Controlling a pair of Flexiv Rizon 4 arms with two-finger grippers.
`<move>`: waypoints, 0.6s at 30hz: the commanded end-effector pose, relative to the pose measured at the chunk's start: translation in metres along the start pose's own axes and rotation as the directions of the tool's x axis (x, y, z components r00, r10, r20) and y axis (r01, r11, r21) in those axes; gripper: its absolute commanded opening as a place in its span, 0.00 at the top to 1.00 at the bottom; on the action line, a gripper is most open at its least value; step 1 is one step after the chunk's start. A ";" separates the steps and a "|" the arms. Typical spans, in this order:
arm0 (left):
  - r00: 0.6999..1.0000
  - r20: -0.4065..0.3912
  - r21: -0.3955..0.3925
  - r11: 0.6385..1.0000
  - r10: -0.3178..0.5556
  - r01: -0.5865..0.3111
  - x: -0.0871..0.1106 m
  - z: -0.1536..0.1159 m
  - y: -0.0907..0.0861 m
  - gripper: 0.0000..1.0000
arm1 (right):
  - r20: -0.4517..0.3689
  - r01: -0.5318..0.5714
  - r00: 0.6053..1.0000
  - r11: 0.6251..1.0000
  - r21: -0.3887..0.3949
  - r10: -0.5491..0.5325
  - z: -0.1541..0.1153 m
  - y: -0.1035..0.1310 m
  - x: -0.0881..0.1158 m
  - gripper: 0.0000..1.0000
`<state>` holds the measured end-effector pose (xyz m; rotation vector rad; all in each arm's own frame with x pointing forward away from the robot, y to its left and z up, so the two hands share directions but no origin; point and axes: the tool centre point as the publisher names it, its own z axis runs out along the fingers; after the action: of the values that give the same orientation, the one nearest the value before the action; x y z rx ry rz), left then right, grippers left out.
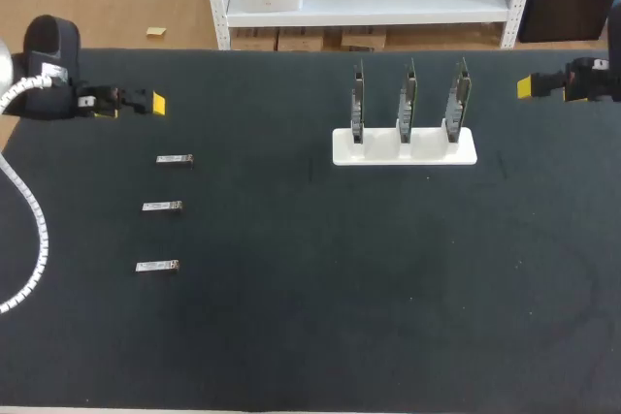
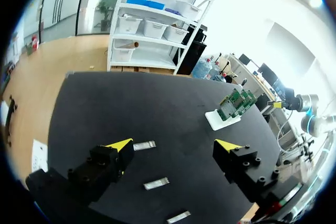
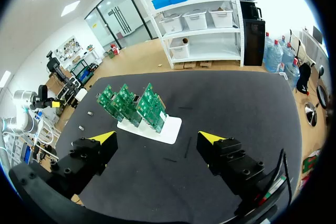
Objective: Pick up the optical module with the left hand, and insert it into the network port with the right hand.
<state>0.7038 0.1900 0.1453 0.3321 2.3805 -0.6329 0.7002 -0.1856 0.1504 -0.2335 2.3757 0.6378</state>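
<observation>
Your left gripper (image 2: 174,144) hangs far left, fingers spread, holding nothing. Three optical modules (image 1: 175,159) lie just nearer. Probably light, stiff, slick metal: pinch the long sides. Right gripper (image 3: 157,137) also spread, empty.

I count three optical modules (image 1: 175,159) (image 1: 162,206) (image 1: 156,266) well left of the one white stand (image 1: 405,147), and three network cards (image 1: 357,104) (image 1: 408,102) (image 1: 456,99) upright in it.

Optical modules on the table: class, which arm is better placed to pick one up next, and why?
Left. The left gripper, open, is close to the three optical modules; the right gripper is far off, beyond the white board stand.
</observation>
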 end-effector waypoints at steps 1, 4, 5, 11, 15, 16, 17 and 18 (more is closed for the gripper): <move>0.994 -0.018 0.076 0.991 0.109 -0.108 -0.018 0.005 0.016 0.00 | 0.001 -0.001 1.000 1.000 0.003 0.001 0.000 0.001 0.000 0.00; 0.962 -0.058 0.077 0.962 0.267 -0.263 -0.027 0.011 0.025 0.00 | 0.001 -0.001 1.000 1.000 0.003 0.001 0.000 0.001 0.000 0.00; 0.951 -0.070 0.097 0.950 0.303 -0.295 -0.030 0.013 0.027 0.00 | 0.001 -0.001 1.000 1.000 0.003 0.001 0.000 0.001 0.000 0.00; 0.834 -0.132 0.137 0.843 0.535 -0.520 -0.042 0.020 0.034 0.00 | 0.001 -0.001 1.000 1.000 0.003 0.001 0.000 0.001 0.000 0.00; 0.712 -0.202 0.160 0.740 0.673 -0.654 -0.038 0.030 0.032 0.00 | 0.001 -0.001 1.000 1.000 0.003 0.001 0.000 0.001 0.000 0.00; 0.676 -0.218 0.175 0.710 0.704 -0.682 -0.036 0.033 0.032 0.00 | 0.001 -0.001 1.000 1.000 0.003 0.001 0.000 0.001 0.000 0.00; 0.632 -0.230 0.173 0.670 0.740 -0.722 -0.033 0.036 0.031 0.00 | 0.001 -0.001 1.000 1.000 0.003 0.001 0.000 0.001 0.000 0.00; 0.618 -0.232 0.171 0.657 0.751 -0.735 -0.030 0.039 0.032 0.00 | 0.001 -0.001 1.000 1.000 0.003 0.001 0.000 0.001 0.000 0.00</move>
<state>0.7490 0.2003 0.1324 1.0969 2.2312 -0.4443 0.7002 -0.1857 0.1504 -0.2334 2.3758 0.6379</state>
